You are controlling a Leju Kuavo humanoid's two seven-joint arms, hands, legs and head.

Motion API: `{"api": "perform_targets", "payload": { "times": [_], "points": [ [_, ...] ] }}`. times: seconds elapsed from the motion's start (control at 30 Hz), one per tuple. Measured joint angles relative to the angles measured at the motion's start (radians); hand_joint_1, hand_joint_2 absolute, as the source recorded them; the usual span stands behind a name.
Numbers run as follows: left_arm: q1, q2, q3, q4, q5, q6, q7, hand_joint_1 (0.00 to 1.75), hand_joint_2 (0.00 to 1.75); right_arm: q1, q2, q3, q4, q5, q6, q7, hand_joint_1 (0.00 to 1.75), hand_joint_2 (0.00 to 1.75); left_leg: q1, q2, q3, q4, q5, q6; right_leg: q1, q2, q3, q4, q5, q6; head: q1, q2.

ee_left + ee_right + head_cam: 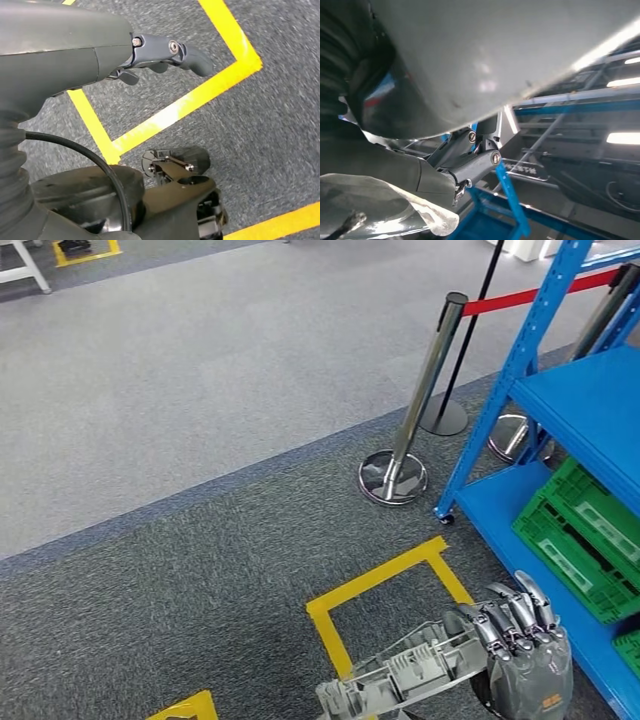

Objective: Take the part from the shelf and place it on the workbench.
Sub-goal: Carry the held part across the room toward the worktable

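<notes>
Low in the head view, right hand curled over one end of the part, a long grey ribbed metal piece held out flat above the floor. Fingers wrapped across its top, palm below; other end of the part jutting toward the robot's left, over a corner of yellow tape marking a square on the dark carpet. In the right wrist view, same hand seen close, a broad pale surface of the part pressed against it and hiding most of the fingers.

Left hand hanging low over the carpet in its own wrist view, holding nothing, fingers stretched out loosely, yellow tape lines beneath.

Just to the right of the held part, blue shelf, its lower board carrying green crates, one more green corner near the picture's edge. Beside the shelf's front leg, a chrome post on a round base, a red belt running from its top toward the shelf; a second round base partly hidden behind the blue upright. Farther off, paler grey carpet, another yellow-taped square and a white frame leg at the far left corner.
</notes>
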Motion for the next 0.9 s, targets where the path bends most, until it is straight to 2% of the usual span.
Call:
{"api": "perform_targets", "payload": {
  "times": [0.07,0.1,0.13,0.17,0.2,0.23,0.3,0.33,0.37,0.4,0.43,0.47,0.5,0.53,0.57,0.63,0.67,0.7,0.73,0.77,0.8,0.87,0.9],
  "points": [
    [-0.001,0.000,-0.002,0.000,0.000,0.000,0.000,0.00,1.75,0.000,0.000,0.000,0.000,0.001,0.000,0.000,1.75,1.75,0.002,-0.029,-0.005,0.016,-0.008,-0.011,-0.009,0.048,0.051,-0.122,0.058,0.004,0.000,0.000],
    [-0.002,0.000,-0.002,0.000,0.000,0.000,0.000,0.00,1.75,0.001,-0.001,0.001,-0.001,0.001,0.000,0.000,1.75,1.75,0.003,-0.041,-0.012,0.025,-0.010,-0.017,-0.012,0.069,0.069,-0.159,0.068,0.003,0.000,0.000],
    [-0.002,0.001,-0.003,0.000,0.000,0.000,0.000,0.00,1.75,0.002,-0.001,0.001,-0.001,0.002,0.000,0.000,1.75,1.75,0.004,-0.053,-0.018,0.030,-0.011,-0.023,-0.012,0.084,0.077,-0.173,0.066,0.001,0.000,0.000],
    [-0.001,0.001,-0.005,0.000,-0.001,0.000,0.000,0.00,1.75,0.002,-0.002,0.002,-0.002,0.002,0.000,0.000,1.75,1.75,0.004,-0.064,-0.024,0.033,-0.010,-0.028,-0.010,0.080,0.080,-0.176,0.066,-0.004,0.000,0.000],
    [0.000,0.002,-0.006,0.000,-0.001,0.000,0.000,0.00,1.75,0.002,-0.002,0.003,-0.002,0.003,0.000,0.000,1.75,1.75,0.007,-0.074,-0.027,0.032,-0.007,-0.033,-0.010,0.067,0.082,-0.175,0.067,-0.009,0.000,0.000],
    [0.002,0.003,-0.008,0.001,-0.001,0.000,0.000,0.00,1.75,0.000,-0.002,0.005,-0.003,0.004,0.000,0.000,1.75,1.75,0.006,-0.066,-0.030,0.036,-0.010,-0.037,-0.009,0.055,0.085,-0.177,0.068,-0.014,-0.001,0.000],
    [0.002,0.004,-0.009,0.001,-0.003,0.001,0.000,0.00,1.75,-0.002,-0.003,0.007,-0.006,0.006,0.000,0.000,1.75,1.75,0.005,-0.015,-0.054,0.092,-0.042,-0.047,-0.010,0.025,0.093,-0.183,0.068,-0.024,-0.007,0.000],
    [0.001,0.003,-0.010,0.001,-0.004,0.000,0.000,0.00,1.75,-0.002,-0.003,0.008,-0.007,0.006,0.000,0.000,1.75,1.75,0.006,0.018,-0.080,0.147,-0.070,-0.052,-0.007,0.009,0.097,-0.184,0.067,-0.028,-0.009,0.000],
    [-0.001,0.003,-0.011,0.001,-0.004,0.000,0.000,0.00,1.75,-0.002,-0.003,0.008,-0.008,0.007,0.000,0.000,1.75,1.75,0.009,0.037,-0.113,0.214,-0.100,-0.056,-0.005,-0.009,0.099,-0.184,0.064,-0.031,-0.011,0.000],
    [-0.002,0.003,-0.011,0.001,-0.005,0.000,0.000,0.00,1.75,-0.002,-0.003,0.007,-0.008,0.008,0.000,0.000,1.75,1.75,0.013,0.045,-0.142,0.272,-0.121,-0.059,-0.002,-0.025,0.100,-0.184,0.062,-0.033,-0.011,0.000],
    [-0.001,0.003,-0.012,0.001,-0.006,0.000,0.000,0.00,1.75,-0.002,-0.003,0.007,-0.008,0.008,0.000,0.000,1.75,1.75,0.015,0.048,-0.158,0.304,-0.126,-0.060,-0.001,-0.040,0.101,-0.184,0.059,-0.034,-0.011,0.000],
    [0.000,0.003,-0.014,0.001,-0.006,0.000,0.000,0.00,1.75,-0.003,-0.003,0.007,-0.008,0.009,0.000,0.000,1.75,1.75,0.016,0.050,-0.156,0.298,-0.111,-0.060,0.000,-0.055,0.104,-0.184,0.057,-0.034,-0.011,0.000],
    [0.001,0.003,-0.015,0.001,-0.007,0.000,0.000,0.00,1.75,-0.003,-0.003,0.008,-0.008,0.009,0.000,0.000,1.75,1.75,0.016,0.054,-0.135,0.255,-0.081,-0.057,0.001,-0.067,0.108,-0.184,0.053,-0.033,-0.011,0.000],
    [0.002,0.004,-0.016,0.001,-0.008,0.000,0.000,0.00,1.75,-0.003,-0.003,0.008,-0.008,0.009,0.000,0.000,1.75,1.75,0.014,0.069,-0.100,0.187,-0.044,-0.053,0.002,-0.080,0.113,-0.184,0.050,-0.032,-0.011,0.000],
    [0.001,0.004,-0.016,0.001,-0.010,0.000,0.000,0.00,1.75,-0.003,-0.003,0.009,-0.008,0.009,0.000,0.000,1.75,1.75,0.008,0.092,-0.067,0.123,-0.021,-0.047,0.003,-0.090,0.115,-0.185,0.046,-0.030,-0.011,0.000],
    [-0.002,0.004,-0.017,0.001,-0.011,0.000,0.000,0.00,1.75,-0.003,-0.003,0.010,-0.008,0.009,0.000,0.000,1.75,1.75,-0.005,0.128,-0.028,0.046,-0.006,-0.036,0.005,-0.109,0.121,-0.188,0.039,-0.022,-0.010,0.000],
    [-0.002,0.004,-0.018,0.001,-0.011,0.001,0.000,0.00,1.75,-0.004,-0.003,0.010,-0.008,0.009,0.000,0.000,1.75,1.75,-0.011,0.130,-0.027,0.039,-0.011,-0.031,0.006,-0.119,0.124,-0.190,0.038,-0.018,-0.009,0.000],
    [-0.001,0.005,-0.018,0.001,-0.011,0.001,0.000,0.00,1.75,-0.006,-0.003,0.010,-0.008,0.009,0.000,0.000,1.75,1.75,-0.014,0.121,-0.026,0.033,-0.009,-0.025,0.005,-0.129,0.131,-0.194,0.037,-0.014,-0.009,0.000],
    [0.002,0.006,-0.018,0.001,-0.011,0.001,0.000,0.00,1.75,-0.007,-0.003,0.011,-0.008,0.009,0.000,0.000,1.75,1.75,-0.013,0.111,-0.022,0.023,-0.006,-0.020,0.004,-0.128,0.136,-0.196,0.034,-0.010,-0.008,0.000],
    [0.003,0.007,-0.018,0.001,-0.011,0.001,0.001,0.00,1.75,-0.008,-0.003,0.013,-0.008,0.009,0.000,0.000,1.75,1.75,-0.010,0.100,-0.016,0.013,-0.002,-0.013,0.002,-0.109,0.134,-0.188,0.026,-0.007,-0.007,0.000],
    [0.003,0.007,-0.018,0.001,-0.012,0.001,0.001,0.00,1.75,-0.009,-0.004,0.014,-0.009,0.009,0.000,0.000,1.75,1.75,-0.006,0.089,-0.009,0.004,0.002,-0.007,0.002,-0.081,0.122,-0.161,0.010,-0.004,-0.006,0.000],
    [-0.001,0.007,-0.018,0.001,-0.012,0.001,0.001,0.00,1.75,-0.007,-0.005,0.015,-0.008,0.009,0.000,0.000,1.75,1.75,-0.002,0.065,-0.003,-0.003,0.005,0.002,0.001,-0.022,0.060,-0.049,-0.038,-0.003,-0.001,0.000],
    [-0.003,0.006,-0.018,0.001,-0.012,0.001,0.001,0.00,1.75,-0.006,-0.005,0.014,-0.008,0.009,0.000,0.000,1.75,1.75,-0.002,0.051,-0.003,-0.002,0.004,0.004,0.002,-0.011,0.020,0.016,-0.058,-0.001,0.001,0.000]
  ]
}}
